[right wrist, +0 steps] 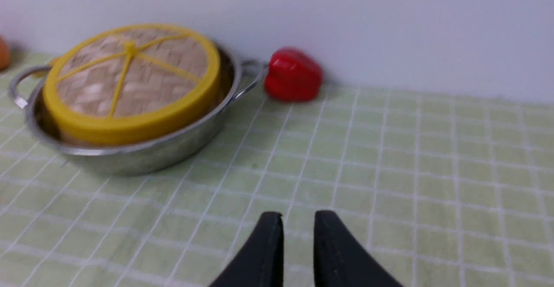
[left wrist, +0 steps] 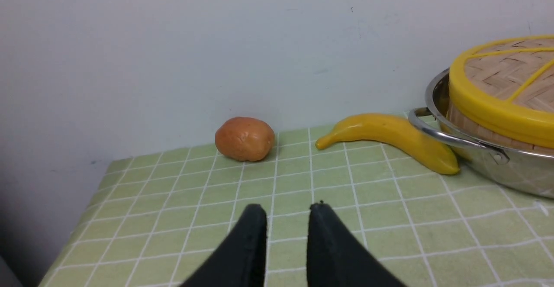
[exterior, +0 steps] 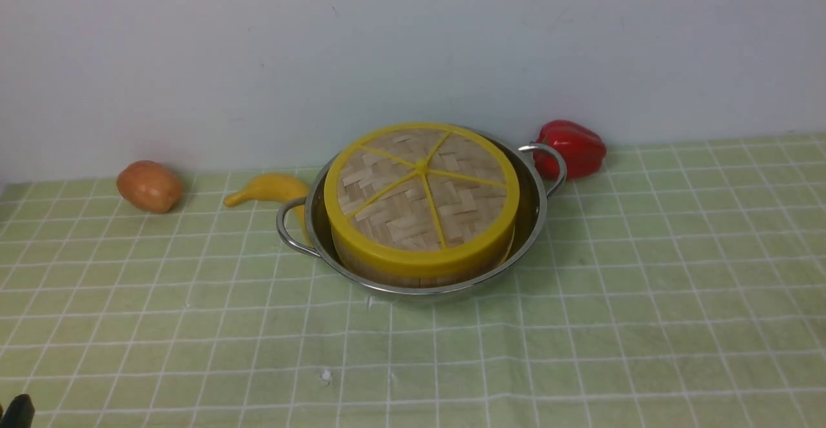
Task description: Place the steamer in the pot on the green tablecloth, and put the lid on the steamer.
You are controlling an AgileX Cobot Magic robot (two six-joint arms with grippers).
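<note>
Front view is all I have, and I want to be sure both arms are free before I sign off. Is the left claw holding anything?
Observer: No. In the left wrist view, the left claw stands open with nothing between its tips.
Operator: And the right one? I can't see it at all.
Observer: The right wrist view shows the right claw also open, only tablecloth beyond its tips.

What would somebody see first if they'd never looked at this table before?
Probably the big round lid with its yellow rim, on the steamer inside the shiny pot. Next, maybe the bright red pepper by the pot's right handle, and the yellow banana by its left one.
</note>
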